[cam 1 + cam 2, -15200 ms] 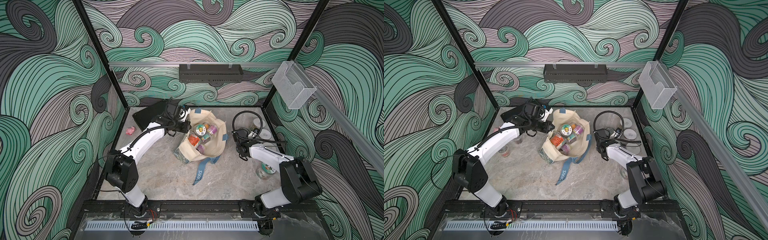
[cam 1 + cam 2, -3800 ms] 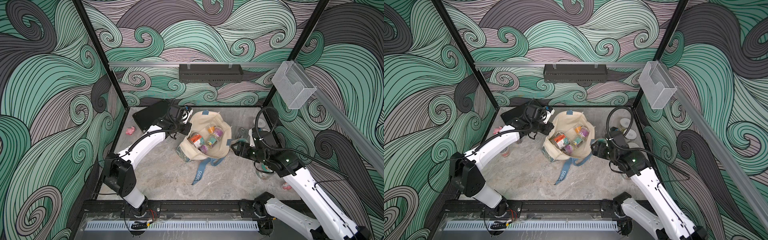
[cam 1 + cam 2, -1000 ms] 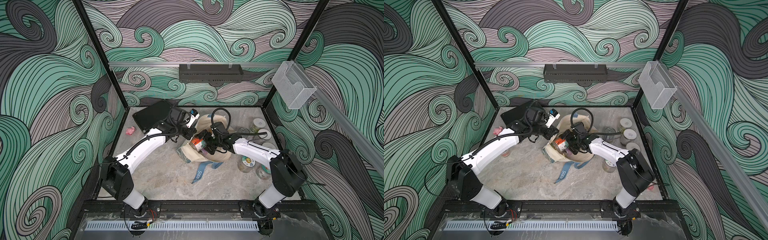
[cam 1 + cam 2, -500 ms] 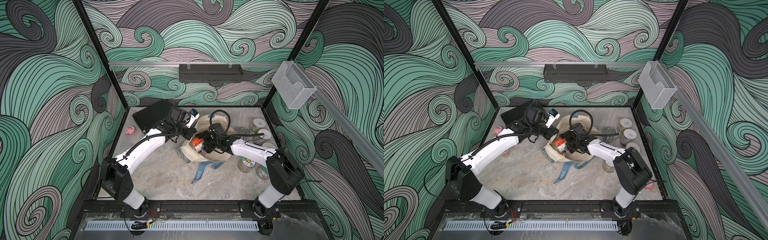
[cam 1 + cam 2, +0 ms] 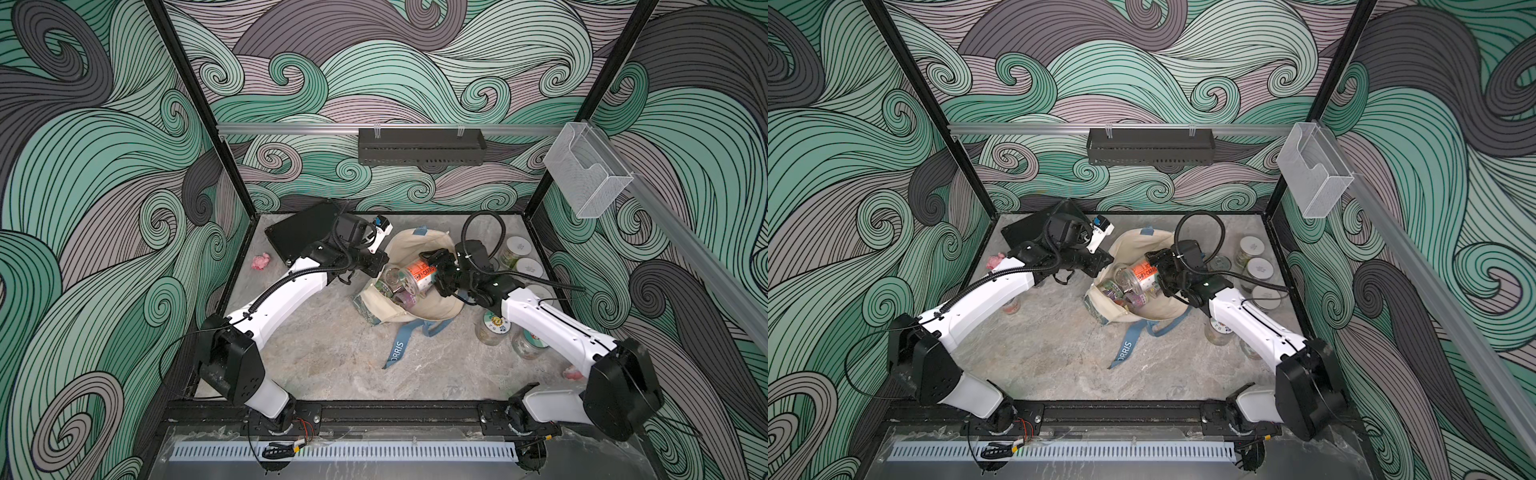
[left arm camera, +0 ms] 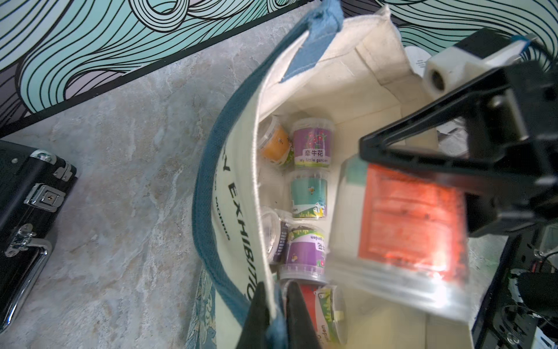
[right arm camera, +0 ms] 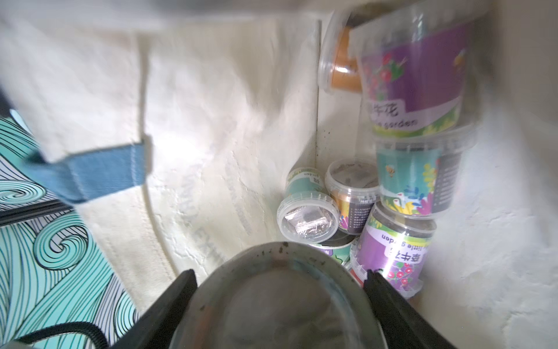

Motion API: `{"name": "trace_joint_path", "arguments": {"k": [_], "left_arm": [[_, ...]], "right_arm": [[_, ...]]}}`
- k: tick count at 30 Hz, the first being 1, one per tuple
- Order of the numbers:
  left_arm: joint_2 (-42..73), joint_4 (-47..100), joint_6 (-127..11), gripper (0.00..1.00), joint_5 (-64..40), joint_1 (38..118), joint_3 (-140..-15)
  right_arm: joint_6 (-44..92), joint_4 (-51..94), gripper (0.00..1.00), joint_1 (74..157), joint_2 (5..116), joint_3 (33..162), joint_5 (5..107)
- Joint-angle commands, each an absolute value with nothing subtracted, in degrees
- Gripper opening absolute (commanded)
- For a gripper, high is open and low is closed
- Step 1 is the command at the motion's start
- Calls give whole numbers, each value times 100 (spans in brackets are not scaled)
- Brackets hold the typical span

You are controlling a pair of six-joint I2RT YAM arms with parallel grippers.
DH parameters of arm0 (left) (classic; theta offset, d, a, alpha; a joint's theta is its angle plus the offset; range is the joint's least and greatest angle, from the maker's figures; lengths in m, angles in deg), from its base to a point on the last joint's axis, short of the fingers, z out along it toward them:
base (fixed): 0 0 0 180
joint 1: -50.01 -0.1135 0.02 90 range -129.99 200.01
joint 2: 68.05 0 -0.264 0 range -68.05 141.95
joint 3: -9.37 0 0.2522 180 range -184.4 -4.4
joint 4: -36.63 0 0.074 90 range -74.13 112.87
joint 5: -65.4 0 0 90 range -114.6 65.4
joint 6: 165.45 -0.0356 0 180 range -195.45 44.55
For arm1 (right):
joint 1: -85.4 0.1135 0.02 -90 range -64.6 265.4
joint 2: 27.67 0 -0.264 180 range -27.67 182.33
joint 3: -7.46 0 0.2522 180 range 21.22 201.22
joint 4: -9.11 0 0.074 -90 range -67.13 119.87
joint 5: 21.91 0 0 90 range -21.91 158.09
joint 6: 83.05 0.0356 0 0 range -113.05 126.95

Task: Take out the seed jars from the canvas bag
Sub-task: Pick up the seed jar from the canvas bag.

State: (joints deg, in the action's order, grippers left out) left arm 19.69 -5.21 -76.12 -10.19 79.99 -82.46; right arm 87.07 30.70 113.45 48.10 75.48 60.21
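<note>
Orange-label jar: lying sideways above the canvas bag mouth; other seed jars are sitting piled inside.
Risk: the smooth round wall could be slipping, dropping the jar back onto the pile.
Right end effector: standing partly open, clamping the jar's sides.
Left end effector: nearly closed, pinching the bag's rim; if it is loosening, the mouth could be sagging shut.

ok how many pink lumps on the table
2. One pink lump lies beside the black case; the other pink lump peeks out behind the right arm. More may be hidden.

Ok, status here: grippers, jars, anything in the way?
Left gripper pinching canvas bag rim. Right gripper shut on orange-labelled seed jar, at bag mouth. More seed jars inside. Nothing blocking.
</note>
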Motion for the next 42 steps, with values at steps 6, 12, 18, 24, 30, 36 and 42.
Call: {"name": "trace_joint_path", "arguments": {"k": [6, 12, 18, 24, 30, 36, 42], "left_arm": [[1808, -237, -7032, 76, -644, 7633, -8349], [1020, 41, -6591, 99, -190, 7727, -8305], [554, -329, -6077, 99, -342, 8096, -8721], [2, 238, -5163, 99, -465, 8430, -7978], [-40, 260, -5027, 99, -1011, 9018, -7815], [114, 412, -4826, 99, -1171, 9437, -7695], [256, 491, -4786, 99, -1635, 9667, -7535]], "right_arm": [[8786, 2957, 72, 10727, 3980, 7418, 5362], [9098, 2660, 71, 10632, 3891, 7471, 4850], [9217, 2577, 72, 10657, 3797, 7699, 4445], [9394, 2415, 72, 10779, 3614, 7705, 4302], [9599, 2170, 72, 11072, 3616, 7668, 4330], [9590, 2164, 72, 11302, 3618, 7707, 4456], [9616, 2167, 72, 11430, 3605, 7739, 4505]]}}
